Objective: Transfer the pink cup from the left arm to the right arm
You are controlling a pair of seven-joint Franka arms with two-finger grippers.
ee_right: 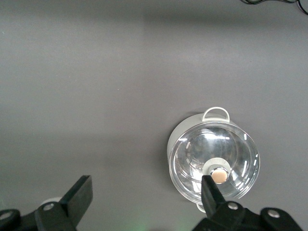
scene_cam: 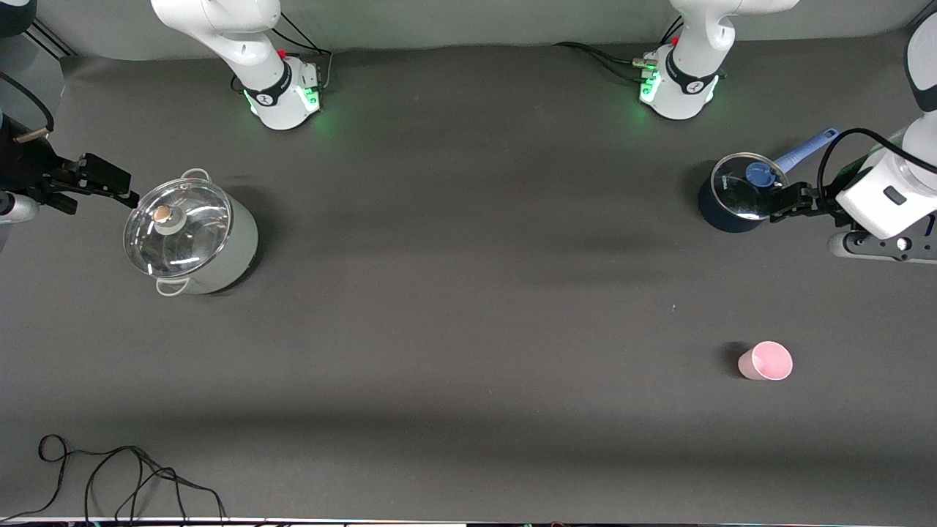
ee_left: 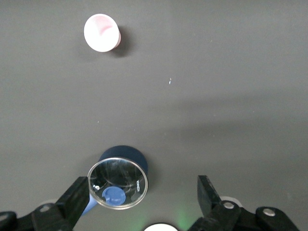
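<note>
The pink cup (scene_cam: 766, 361) stands mouth up on the dark table, toward the left arm's end and nearer the front camera than the pots. It also shows in the left wrist view (ee_left: 101, 32). My left gripper (scene_cam: 789, 199) is open and empty, up beside the dark blue saucepan (scene_cam: 736, 196), well apart from the cup; its fingers spread wide in the left wrist view (ee_left: 143, 195). My right gripper (scene_cam: 110, 181) is open and empty beside the white pot (scene_cam: 192, 236), and it also shows in its own wrist view (ee_right: 146, 192).
The blue saucepan (ee_left: 120, 177) has a glass lid and a blue handle. The white pot (ee_right: 214, 161) has a glass lid with a knob. A black cable (scene_cam: 132, 476) lies at the table's front edge toward the right arm's end.
</note>
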